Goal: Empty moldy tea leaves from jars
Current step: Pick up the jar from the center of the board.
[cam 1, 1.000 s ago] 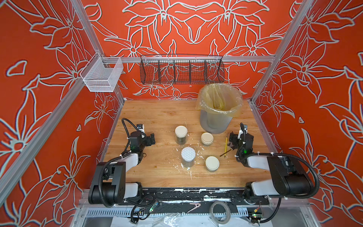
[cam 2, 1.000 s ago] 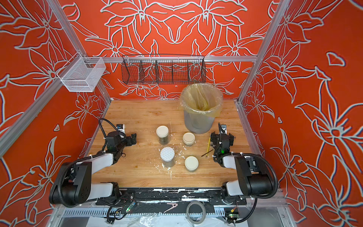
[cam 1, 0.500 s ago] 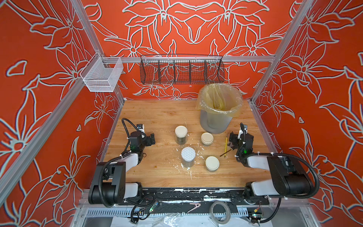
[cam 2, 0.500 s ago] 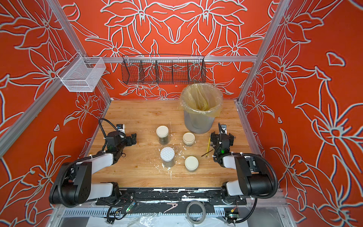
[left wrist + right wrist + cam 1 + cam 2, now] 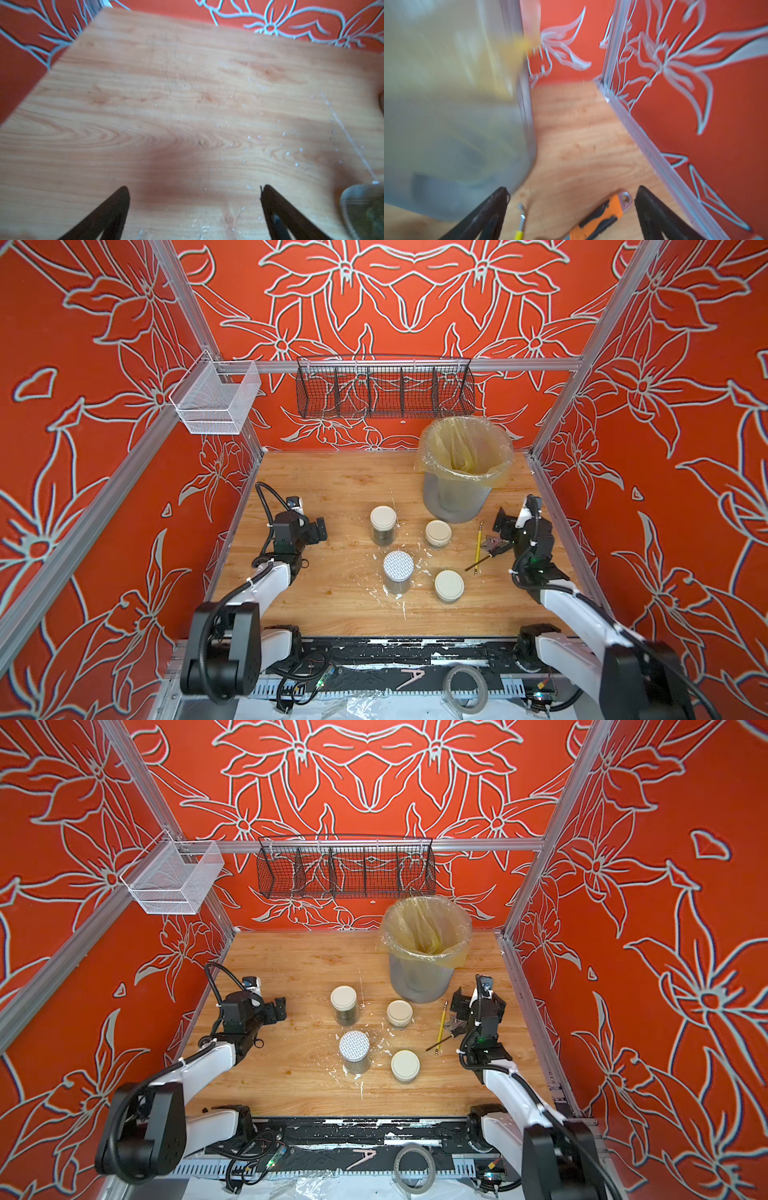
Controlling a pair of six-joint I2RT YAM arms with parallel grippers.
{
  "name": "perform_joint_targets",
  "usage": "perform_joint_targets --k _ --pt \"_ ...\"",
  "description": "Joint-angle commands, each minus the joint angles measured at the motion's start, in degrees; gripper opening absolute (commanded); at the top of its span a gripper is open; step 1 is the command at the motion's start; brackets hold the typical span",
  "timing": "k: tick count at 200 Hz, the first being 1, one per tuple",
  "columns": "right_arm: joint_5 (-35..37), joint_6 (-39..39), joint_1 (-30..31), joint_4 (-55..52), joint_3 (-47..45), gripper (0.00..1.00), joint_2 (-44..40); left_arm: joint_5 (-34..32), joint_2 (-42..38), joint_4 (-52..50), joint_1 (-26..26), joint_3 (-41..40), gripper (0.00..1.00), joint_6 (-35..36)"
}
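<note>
In both top views, four jars [image 5: 398, 571] stand centre, tea leaves [image 5: 383, 536] inside, between left gripper [image 5: 320, 529] and right gripper [image 5: 500, 526] — both spread wide, empty. Left wrist view: one jar sits just beside the jaws. Right wrist view: the bin [image 5: 446, 124] looms close. Best start — steady a jar upright, then twist off its lid [image 5: 383, 515].

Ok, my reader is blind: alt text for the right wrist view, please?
Open right gripper over a wooden table, an orange-handled tool seen between its jaws. A blurred grey bin with yellowish liner stands close by.
</note>
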Motion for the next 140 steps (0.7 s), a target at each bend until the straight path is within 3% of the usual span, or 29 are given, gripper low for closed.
perform_joint_targets --k 1,21,38,76,97,140 --pt "-4.4 9.0 0.4 -22.1 6.0 0.97 -8.3 -2.3 -6.6 -11.3 -0.7 3.9 0.98 -9.8" --pt "-16.0 12.1 0.4 -34.4 13.0 0.97 -12.1 2.1 -11.6 -21.8 -1.5 8.7 0.99 -18.7" --pt "-28.4 12.8 0.4 -40.7 18.0 0.97 -11.6 7.8 -13.1 -28.7 -3.5 12.7 1.00 -22.1" --pt "-52.4 16.7 1.6 -47.8 25.3 0.97 -5.0 14.1 -12.4 -39.3 -14.3 21.8 0.97 -22.8" --pt "-55.2 17.3 5.4 -50.3 27.7 0.97 -1.9 15.6 -10.2 -40.5 -21.1 26.2 0.97 -20.9" --pt "-51.6 18.0 15.6 -48.4 28.1 0.97 1.3 4.9 3.0 -47.3 -33.1 37.8 1.00 -15.0"
